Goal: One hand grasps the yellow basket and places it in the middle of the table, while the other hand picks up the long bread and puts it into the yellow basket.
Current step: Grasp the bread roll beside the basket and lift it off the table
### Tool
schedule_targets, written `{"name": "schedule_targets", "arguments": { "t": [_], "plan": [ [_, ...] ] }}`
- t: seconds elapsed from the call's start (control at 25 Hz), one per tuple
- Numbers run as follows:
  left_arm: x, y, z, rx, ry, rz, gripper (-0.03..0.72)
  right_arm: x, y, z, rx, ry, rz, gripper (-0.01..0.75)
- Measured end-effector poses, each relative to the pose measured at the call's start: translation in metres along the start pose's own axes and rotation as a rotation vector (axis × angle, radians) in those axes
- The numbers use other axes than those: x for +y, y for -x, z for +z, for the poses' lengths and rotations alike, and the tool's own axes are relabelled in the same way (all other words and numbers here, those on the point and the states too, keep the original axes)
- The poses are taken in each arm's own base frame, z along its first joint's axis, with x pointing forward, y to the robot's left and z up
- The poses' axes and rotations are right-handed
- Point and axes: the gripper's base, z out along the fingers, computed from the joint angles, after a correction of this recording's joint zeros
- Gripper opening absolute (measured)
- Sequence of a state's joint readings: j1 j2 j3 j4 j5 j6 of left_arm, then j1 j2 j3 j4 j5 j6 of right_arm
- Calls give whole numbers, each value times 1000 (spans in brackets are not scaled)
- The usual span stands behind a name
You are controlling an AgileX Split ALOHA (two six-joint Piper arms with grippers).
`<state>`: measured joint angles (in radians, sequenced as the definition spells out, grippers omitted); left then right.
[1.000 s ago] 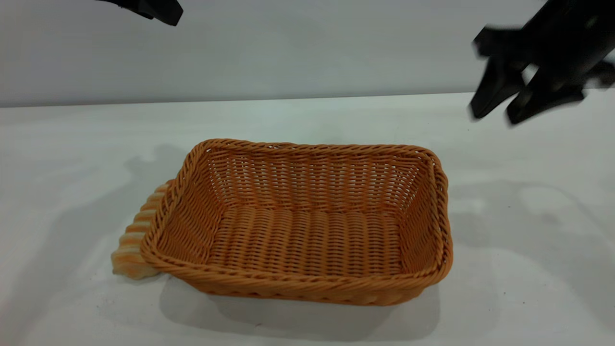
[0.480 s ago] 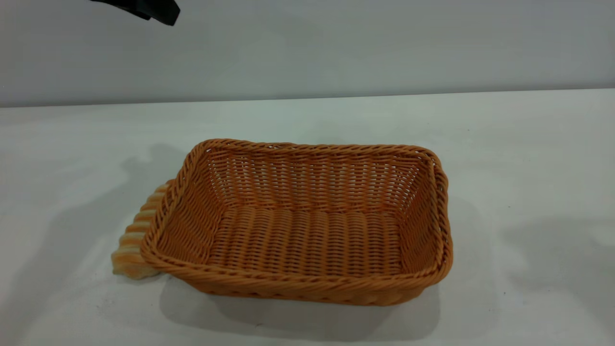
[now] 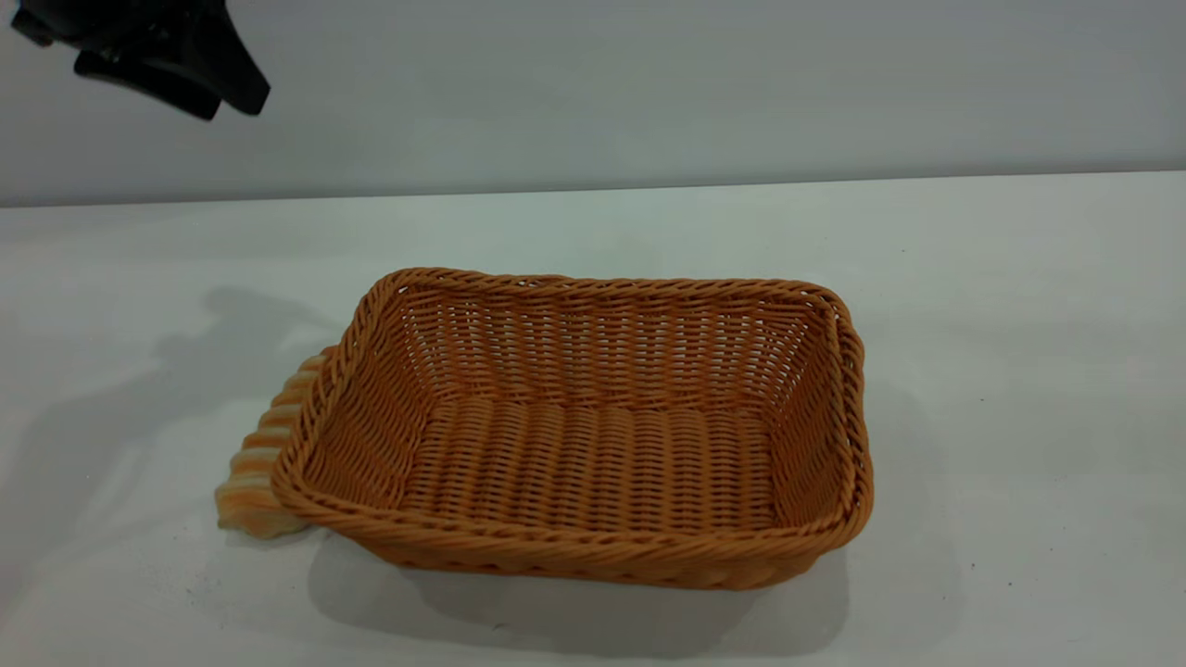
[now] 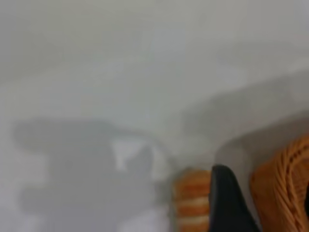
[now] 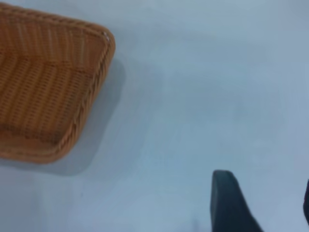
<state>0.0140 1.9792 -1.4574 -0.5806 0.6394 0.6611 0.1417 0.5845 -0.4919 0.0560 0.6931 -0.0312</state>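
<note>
The yellow basket (image 3: 593, 435) stands empty in the middle of the table (image 3: 1019, 324). The long bread (image 3: 259, 463) lies on the table against the basket's left wall, partly hidden behind the rim. My left gripper (image 3: 222, 100) hangs high above the table's far left, open and empty. In the left wrist view it (image 4: 265, 203) is above the gap between the bread (image 4: 190, 203) and the basket (image 4: 285, 193). My right gripper (image 5: 265, 203) is out of the exterior view. It is open and empty over bare table to the right of the basket (image 5: 43, 96).
The white wall (image 3: 649, 83) runs along the table's far edge. Bare tabletop lies all round the basket, widest at its right and behind it.
My right gripper has withdrawn out of the exterior view at the upper right. My left gripper has moved left and down, farther into view. The basket and the bread have not moved.
</note>
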Motion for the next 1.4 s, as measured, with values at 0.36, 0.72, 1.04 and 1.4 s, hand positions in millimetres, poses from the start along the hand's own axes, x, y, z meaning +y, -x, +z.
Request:
{"name": "schedule_targets", "arguments": {
  "t": [0.36,0.72,1.04,1.4],
  "plan": [
    [10,-25,44,166,-92,-41,438,2,-50,-64,-202,1,-5,384],
    [17,-30,46,130,-246,-87,438,1,-62,-80,-226,-11,-5,382],
    [62,-58,32,89,-268,-263,438,1,-69,-86,-228,-7,-4,382],
    [56,-80,72,152,-396,-316,438,1,-72,-87,-217,-7,-4,382]
  ]
}}
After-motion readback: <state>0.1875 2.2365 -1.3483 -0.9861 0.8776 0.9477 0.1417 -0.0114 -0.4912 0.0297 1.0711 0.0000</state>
